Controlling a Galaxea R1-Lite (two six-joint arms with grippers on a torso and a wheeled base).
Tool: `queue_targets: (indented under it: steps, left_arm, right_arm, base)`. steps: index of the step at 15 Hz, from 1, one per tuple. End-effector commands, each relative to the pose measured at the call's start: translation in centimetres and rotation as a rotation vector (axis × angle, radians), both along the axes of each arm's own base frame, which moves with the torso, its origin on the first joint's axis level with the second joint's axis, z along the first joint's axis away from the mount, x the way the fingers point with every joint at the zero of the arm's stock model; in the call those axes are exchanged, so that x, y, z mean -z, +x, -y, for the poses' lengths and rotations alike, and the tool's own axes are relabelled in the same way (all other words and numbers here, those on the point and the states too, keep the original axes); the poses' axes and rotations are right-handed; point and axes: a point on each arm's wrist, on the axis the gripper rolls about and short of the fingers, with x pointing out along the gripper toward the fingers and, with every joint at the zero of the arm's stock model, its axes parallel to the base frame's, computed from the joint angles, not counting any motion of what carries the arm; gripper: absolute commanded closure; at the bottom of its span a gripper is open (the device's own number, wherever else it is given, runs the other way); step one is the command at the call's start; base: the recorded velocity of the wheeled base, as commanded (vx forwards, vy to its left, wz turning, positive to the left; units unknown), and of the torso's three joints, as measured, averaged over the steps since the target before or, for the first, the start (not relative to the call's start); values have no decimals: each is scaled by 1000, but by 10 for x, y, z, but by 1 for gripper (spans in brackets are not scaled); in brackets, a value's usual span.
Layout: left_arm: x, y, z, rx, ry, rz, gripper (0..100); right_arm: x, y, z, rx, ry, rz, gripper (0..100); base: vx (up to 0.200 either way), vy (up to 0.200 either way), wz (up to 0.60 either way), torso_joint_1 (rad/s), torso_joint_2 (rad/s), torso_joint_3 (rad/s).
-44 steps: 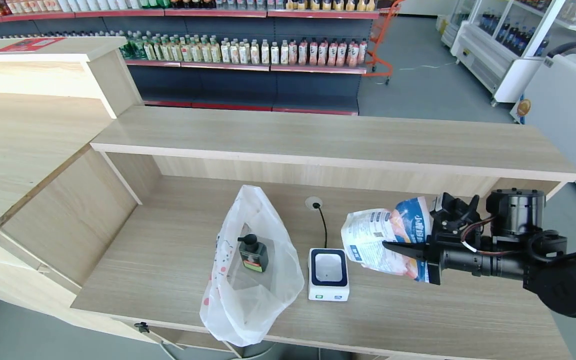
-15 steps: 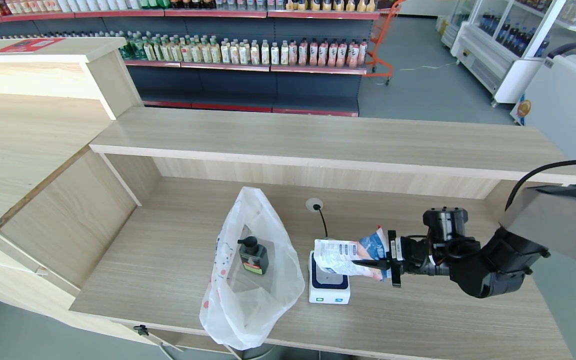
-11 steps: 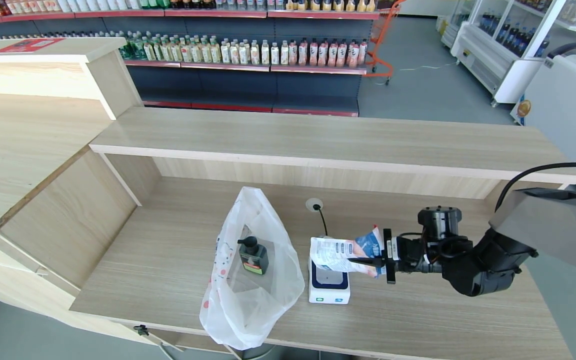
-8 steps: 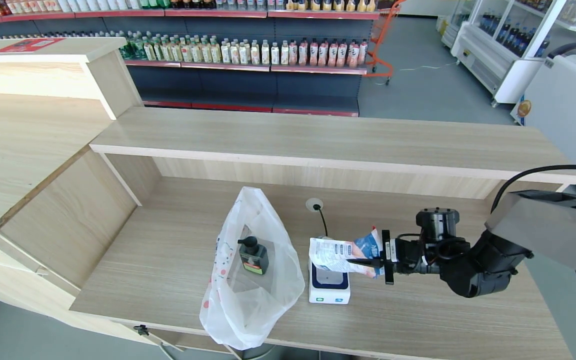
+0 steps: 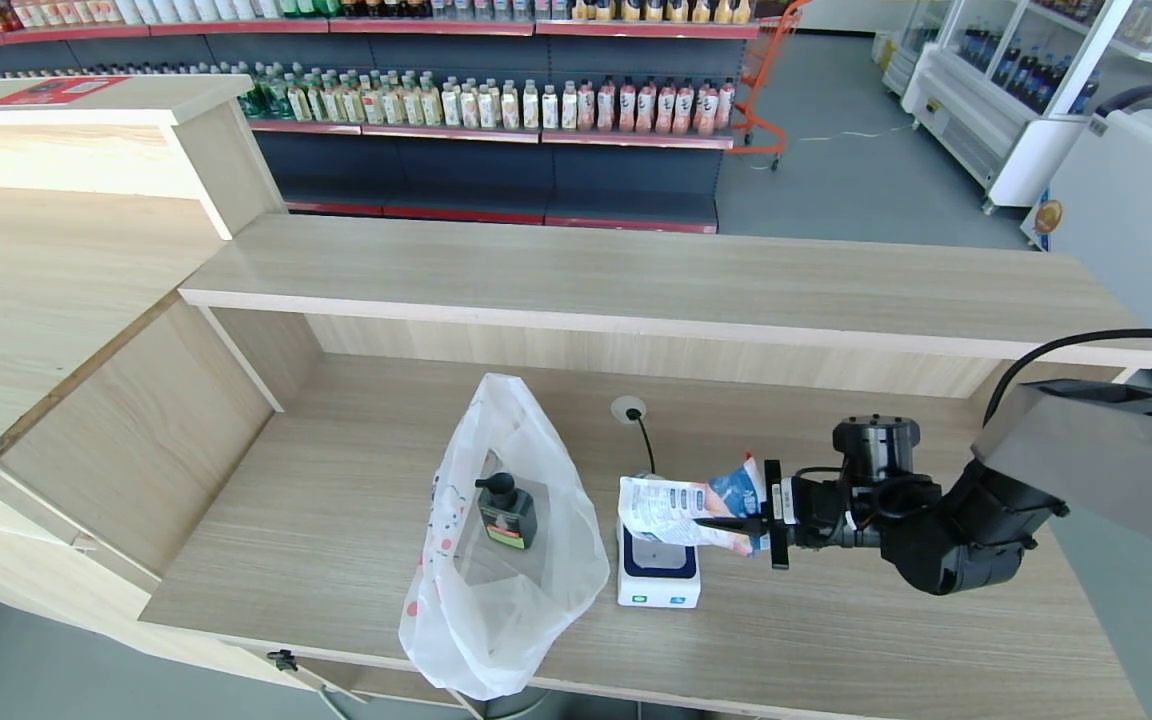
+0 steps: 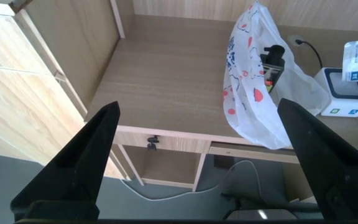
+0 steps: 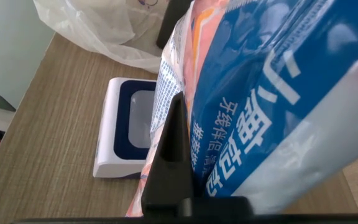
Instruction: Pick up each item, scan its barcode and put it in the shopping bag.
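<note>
My right gripper (image 5: 742, 516) is shut on a white, blue and orange dental floss packet (image 5: 681, 509), holding it flat just above the white barcode scanner (image 5: 657, 577). In the right wrist view the packet (image 7: 272, 106) hangs over the scanner (image 7: 126, 134). The white plastic shopping bag (image 5: 501, 540) stands open left of the scanner, with a dark pump bottle (image 5: 507, 511) inside. My left gripper (image 6: 197, 155) is open, off the counter's front left edge, well away from the bag (image 6: 253, 87).
The scanner's black cable (image 5: 645, 440) runs back to a grommet (image 5: 627, 407) in the wooden counter (image 5: 336, 500). A raised ledge (image 5: 656, 285) borders the back and a side panel (image 5: 136, 440) the left. Bare counter lies right of the scanner.
The right arm brought the packet down and left from the right side to above the scanner, turning it flat. In the last half second nothing has moved.
</note>
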Motion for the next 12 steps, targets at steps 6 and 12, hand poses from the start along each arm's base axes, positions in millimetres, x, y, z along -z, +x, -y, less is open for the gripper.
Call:
queue_targets:
  steps: [6,12]
  left_arm:
    - [0,0,0,-1,0,0,0]
    - [0,0,0,1,0,0,0]
  right_arm:
    - [-20,-4,7,3,18,12,100]
    - [-133,-77,50,320,283,-592,100]
  base:
    - [0,0,0,0,0,0]
    - [0,0,0,0,0,0]
